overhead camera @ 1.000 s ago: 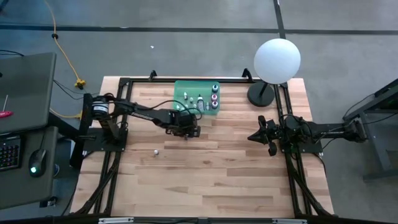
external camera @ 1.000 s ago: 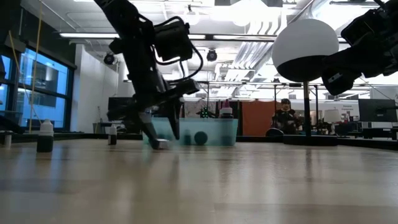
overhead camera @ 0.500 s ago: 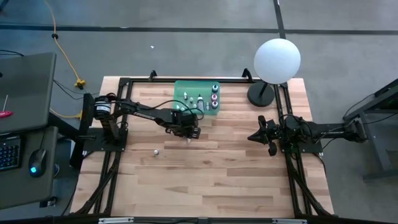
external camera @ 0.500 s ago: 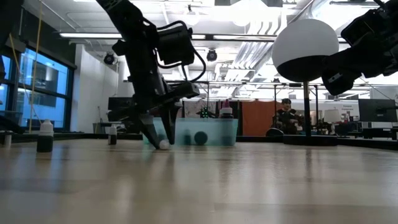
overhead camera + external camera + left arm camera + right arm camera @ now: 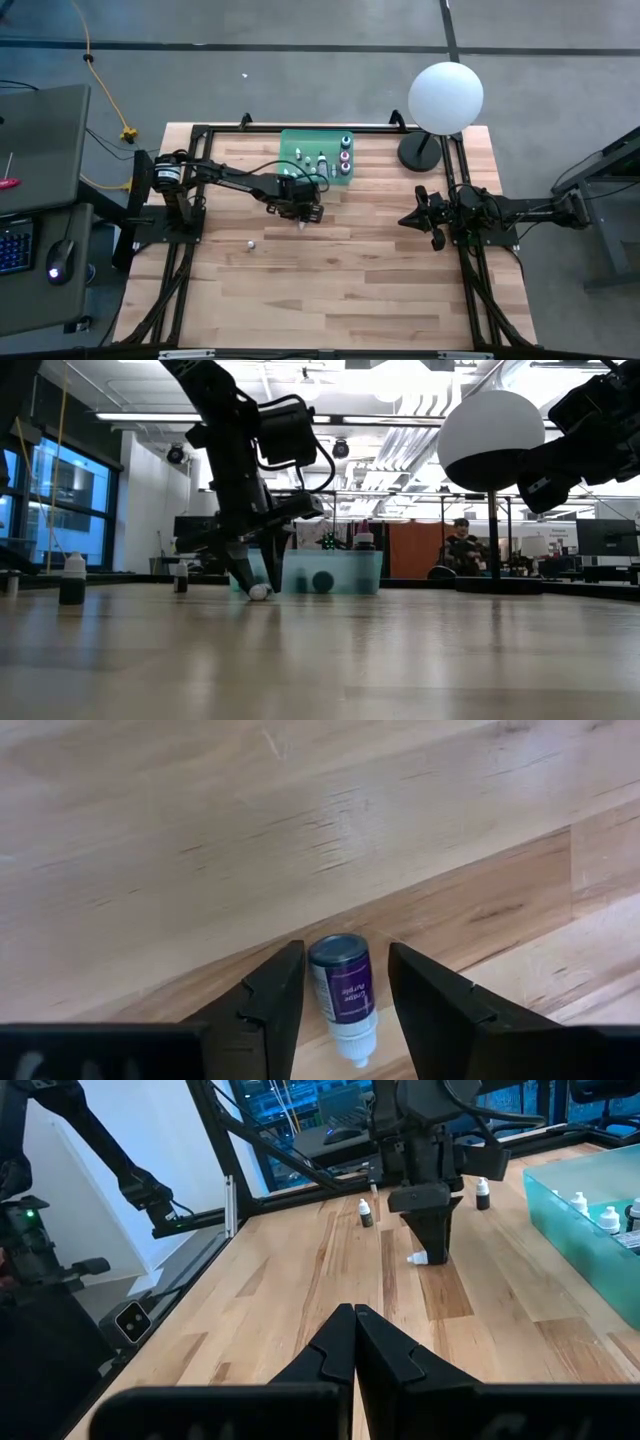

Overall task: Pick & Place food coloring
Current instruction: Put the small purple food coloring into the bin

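A small food coloring bottle (image 5: 342,995) with a purple label and a whitish cap lies on its side on the wood. My left gripper (image 5: 345,990) is open and comes down over it, one finger on each side, with a narrow gap showing on both sides. The low view shows this bottle (image 5: 260,592) on the table under the left gripper (image 5: 256,578). In the high view the left gripper (image 5: 303,217) is just near of the green tray (image 5: 316,157), which holds several more bottles. My right gripper (image 5: 354,1342) is shut and waits at the table's right side.
A white globe lamp (image 5: 446,97) stands on its base (image 5: 418,152) at the far right corner. One tiny bottle (image 5: 250,242) lies loose on the table near of the left arm. Two upright bottles (image 5: 73,580) (image 5: 181,577) stand farther off. Bare wood lies toward the near edge.
My left arm has come down slightly, with its fingers kept on either side of the lying bottle. The bottle has stayed on the table.
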Motion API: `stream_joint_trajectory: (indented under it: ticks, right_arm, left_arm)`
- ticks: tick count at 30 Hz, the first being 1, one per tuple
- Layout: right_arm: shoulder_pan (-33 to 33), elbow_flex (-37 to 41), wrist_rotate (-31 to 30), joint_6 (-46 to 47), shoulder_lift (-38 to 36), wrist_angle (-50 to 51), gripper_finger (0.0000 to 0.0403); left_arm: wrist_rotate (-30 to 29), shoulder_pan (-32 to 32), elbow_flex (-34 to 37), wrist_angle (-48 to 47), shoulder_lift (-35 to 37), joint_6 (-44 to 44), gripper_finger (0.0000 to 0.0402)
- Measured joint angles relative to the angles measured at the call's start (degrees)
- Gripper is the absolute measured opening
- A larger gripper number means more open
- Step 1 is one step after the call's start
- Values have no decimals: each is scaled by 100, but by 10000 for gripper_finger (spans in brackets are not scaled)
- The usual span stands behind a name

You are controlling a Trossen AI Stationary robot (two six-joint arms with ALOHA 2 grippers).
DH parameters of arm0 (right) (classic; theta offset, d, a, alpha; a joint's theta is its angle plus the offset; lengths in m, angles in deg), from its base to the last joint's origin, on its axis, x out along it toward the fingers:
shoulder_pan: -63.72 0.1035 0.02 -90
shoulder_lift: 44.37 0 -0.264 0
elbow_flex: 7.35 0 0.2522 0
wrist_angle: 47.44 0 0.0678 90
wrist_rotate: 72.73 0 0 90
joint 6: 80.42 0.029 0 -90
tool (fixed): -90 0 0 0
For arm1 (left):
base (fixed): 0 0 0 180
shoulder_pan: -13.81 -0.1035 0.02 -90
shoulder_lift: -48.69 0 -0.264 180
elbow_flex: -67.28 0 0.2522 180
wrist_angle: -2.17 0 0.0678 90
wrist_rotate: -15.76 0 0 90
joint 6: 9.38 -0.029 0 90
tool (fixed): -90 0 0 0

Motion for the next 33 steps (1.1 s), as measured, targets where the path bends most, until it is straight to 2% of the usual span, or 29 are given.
stream_joint_trajectory:
  ticks: [15,33]
  right_arm:
    - [-1,0,0,0,0,0,0]
    - [0,-1,0,0,0,2,0]
  left_arm:
    - [430,48,-15,-245,4,6,146]
    - [423,92,-9,-256,7,9,146]
